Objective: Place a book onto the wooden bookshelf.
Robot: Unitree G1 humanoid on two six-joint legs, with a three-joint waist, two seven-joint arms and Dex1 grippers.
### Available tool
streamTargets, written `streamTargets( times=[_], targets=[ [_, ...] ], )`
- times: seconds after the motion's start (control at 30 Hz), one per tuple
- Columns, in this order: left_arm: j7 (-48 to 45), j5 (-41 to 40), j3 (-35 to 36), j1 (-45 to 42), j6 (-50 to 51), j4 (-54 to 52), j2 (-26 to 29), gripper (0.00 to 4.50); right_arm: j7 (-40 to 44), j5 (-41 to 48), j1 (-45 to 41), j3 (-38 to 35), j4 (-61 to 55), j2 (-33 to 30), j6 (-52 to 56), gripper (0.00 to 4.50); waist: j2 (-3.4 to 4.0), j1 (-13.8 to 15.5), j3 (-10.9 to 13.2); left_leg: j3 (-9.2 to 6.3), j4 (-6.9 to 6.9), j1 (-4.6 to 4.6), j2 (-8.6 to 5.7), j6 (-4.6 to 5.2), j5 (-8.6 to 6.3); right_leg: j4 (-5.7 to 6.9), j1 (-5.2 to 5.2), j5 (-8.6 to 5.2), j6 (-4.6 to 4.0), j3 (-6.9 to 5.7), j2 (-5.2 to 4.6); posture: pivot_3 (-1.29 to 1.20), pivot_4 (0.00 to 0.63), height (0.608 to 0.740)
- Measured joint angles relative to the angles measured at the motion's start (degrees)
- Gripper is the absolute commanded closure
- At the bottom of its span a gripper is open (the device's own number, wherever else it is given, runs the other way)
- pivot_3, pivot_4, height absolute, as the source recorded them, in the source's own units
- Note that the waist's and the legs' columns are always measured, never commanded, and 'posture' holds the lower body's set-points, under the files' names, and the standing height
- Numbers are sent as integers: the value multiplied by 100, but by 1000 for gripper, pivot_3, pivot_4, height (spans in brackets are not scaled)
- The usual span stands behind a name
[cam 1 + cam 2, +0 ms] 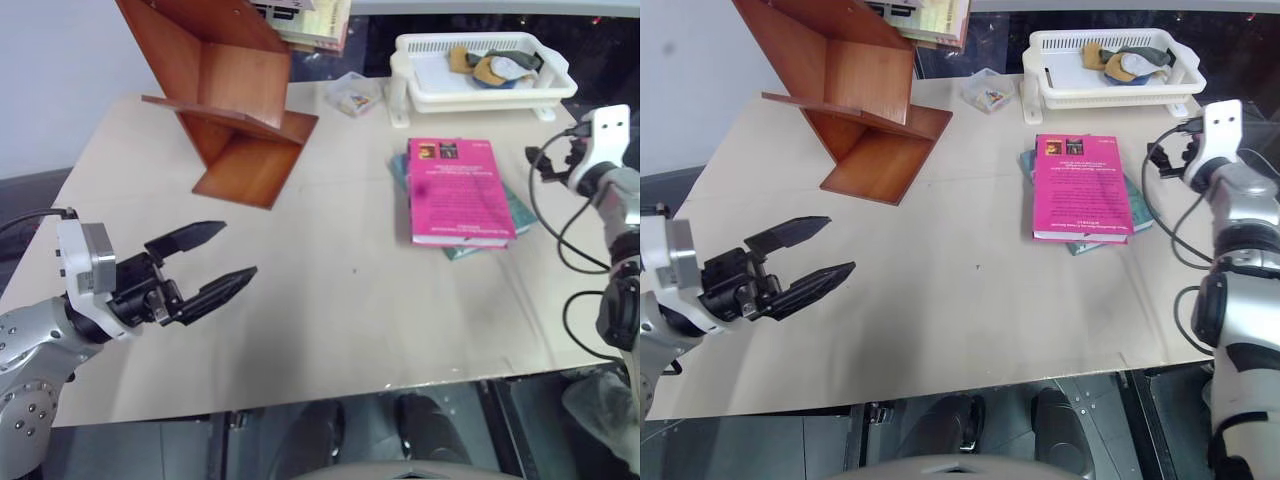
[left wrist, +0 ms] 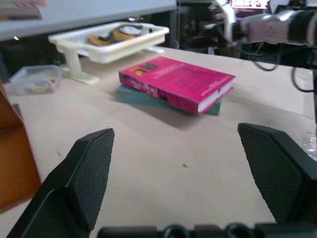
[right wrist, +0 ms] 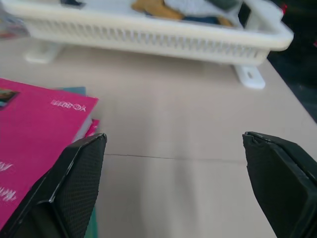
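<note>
The magenta-pink book [image 1: 458,190] lies flat on the table, on top of a teal-green book [image 1: 522,214], right of centre. The wooden bookshelf [image 1: 235,100], a reddish-brown zigzag of slanted boards, stands at the far left of the table. My left gripper [image 1: 237,251] hovers open over the near left of the table with nothing between its fingers, pointing across toward the book. My right gripper [image 3: 174,136] is open and empty just right of the book's far corner, facing the white tray. My right wrist [image 1: 600,150] sits at the table's right edge.
A white slatted tray [image 1: 480,88] with cloth-like items stands at the back right. A small clear plastic box [image 1: 355,95] sits between it and the shelf. Pale books [image 1: 318,22] are stacked on the shelf's upper part. Cables hang by the right arm.
</note>
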Motion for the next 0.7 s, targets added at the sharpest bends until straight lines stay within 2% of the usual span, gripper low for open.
streamTargets(
  times=[0.07, 0.27, 0.5, 0.7],
  targets=[
    [-11, -3, -16, -49, 2, 8, -1, 102, -444, -171, -127, 72, 197, 146, 8, 0, 0, -3, 0, -1, 8, -40, -4, 0, 1, 7, -39, 1, 1, -1, -3, 0, 150, 740],
    [-2, -8, -24, -102, 13, -14, -2, 102, -1056, -381, -238, 100, 482, 344, 190, 0, 0, -33, 0, 1, 8, -43, -3, -1, 1, 16, -46, 1, 0, 2, 3, 0, 150, 740],
    [105, -9, -12, 19, 22, -129, -39, 102, -1167, -638, -237, 142, 530, 444, 280, 0, 1, -44, 0, 5, 9, -42, -3, 0, 1, 24, -50, 1, 0, 7, 18, 0, 150, 740],
    [188, -4, -13, 31, 19, -145, -73, 102, -580, -802, -237, 289, 525, 649, 193, 0, 0, -56, -1, 7, 14, -39, -1, 0, 2, 36, -51, 1, 0, 10, 25, 0, 150, 740]
  ],
)
